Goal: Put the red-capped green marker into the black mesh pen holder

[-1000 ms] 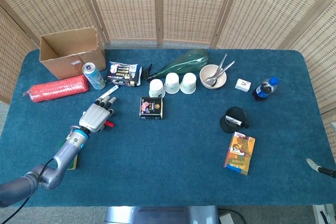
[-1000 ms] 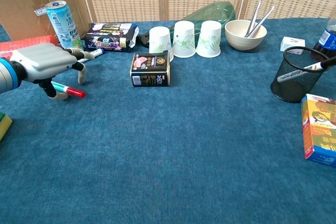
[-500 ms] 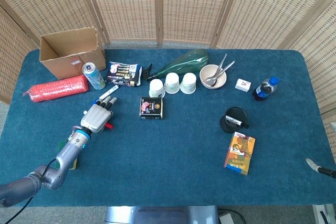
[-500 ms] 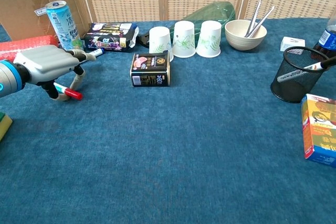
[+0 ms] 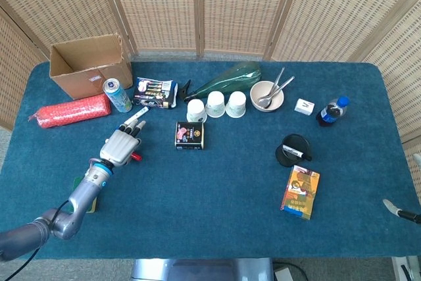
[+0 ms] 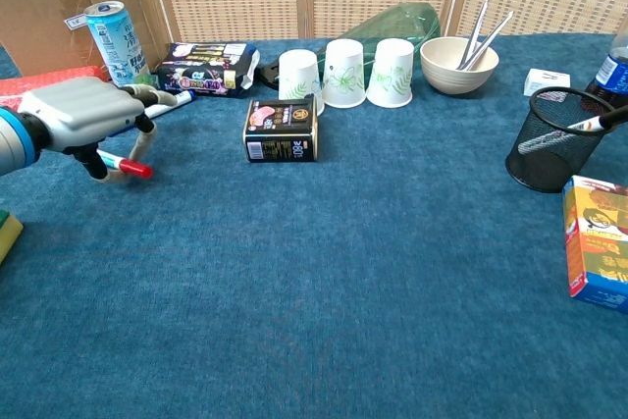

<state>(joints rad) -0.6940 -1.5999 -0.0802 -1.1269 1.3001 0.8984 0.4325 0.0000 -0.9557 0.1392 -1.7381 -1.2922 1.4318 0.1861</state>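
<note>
Left hand (image 6: 83, 115) pinching the red-capped green marker (image 6: 126, 165), red cap pointing toward 4 o'clock, lying near-level above blue tablecloth (image 6: 343, 272), wicker screens (image 5: 237, 4) standing behind.

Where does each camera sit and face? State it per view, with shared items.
Head view: high above the near table edge, looking steeply down; shows left arm and left hand.
Chest view: low at the near edge, looking across the tabletop; shows left hand.
Shared: red-capped green marker, black mesh pen holder, left hand.
</note>
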